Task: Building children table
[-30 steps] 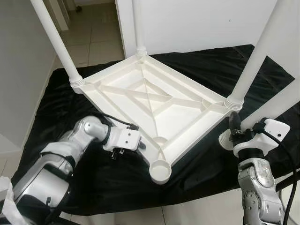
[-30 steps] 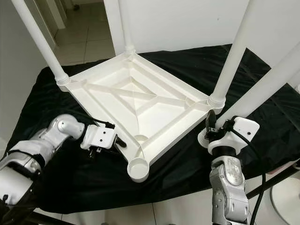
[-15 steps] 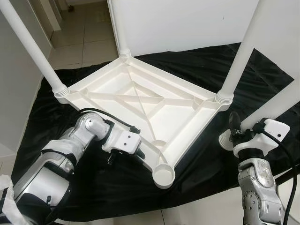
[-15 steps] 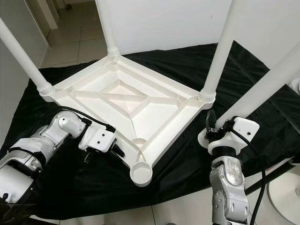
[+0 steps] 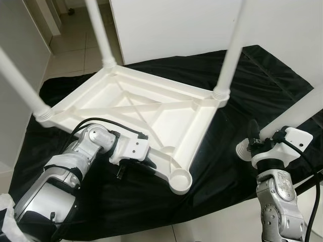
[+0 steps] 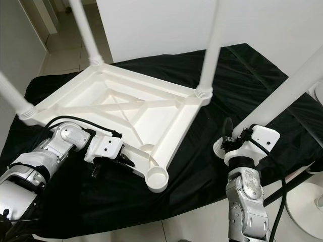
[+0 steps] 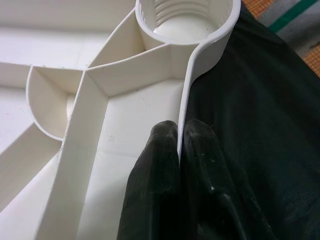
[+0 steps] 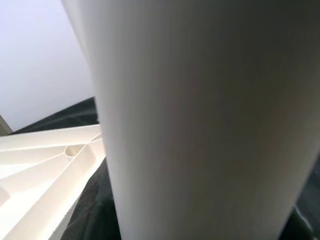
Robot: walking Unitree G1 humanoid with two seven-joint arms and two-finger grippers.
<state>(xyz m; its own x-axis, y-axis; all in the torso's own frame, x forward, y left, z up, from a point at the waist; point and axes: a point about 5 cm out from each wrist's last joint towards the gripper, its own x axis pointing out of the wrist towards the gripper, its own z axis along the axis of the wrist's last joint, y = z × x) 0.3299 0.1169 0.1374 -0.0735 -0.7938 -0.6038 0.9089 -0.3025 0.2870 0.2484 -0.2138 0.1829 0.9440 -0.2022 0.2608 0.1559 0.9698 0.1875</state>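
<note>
1. Turned since a second ago: tabletop (image 5: 151,108) swung on the black cloth (image 5: 237,75), its far corners going toward the robot's left, the empty socket (image 5: 180,181) staying about where it was; right arm much where it was.
2. Lies upside down on the cloth-covered surface, ribs up, three legs (image 5: 229,48) standing in three corners.
3. Left pincer (image 7: 179,145) clamped on the thin side rim of the tabletop just short of the empty socket, one finger (image 7: 157,165) inside the rim, the other outside against the cloth.
4. Right pincer (image 5: 251,137) holds the fourth leg (image 5: 298,113) near its threaded end, tilted up and to the right, well apart from the socket; grip judged closed on the leg, since the right wrist view looks straight along the white tube (image 8: 200,120).
5. Done, by the look of it: three of four legs fitted.
6. Left to do: bring the last leg over the open socket, stand it upright, screw it into the thread seen in the left wrist view, then flip the table onto its feet.
7. Likely needs the left grip kept firm so the tabletop does not spin during threading.
</note>
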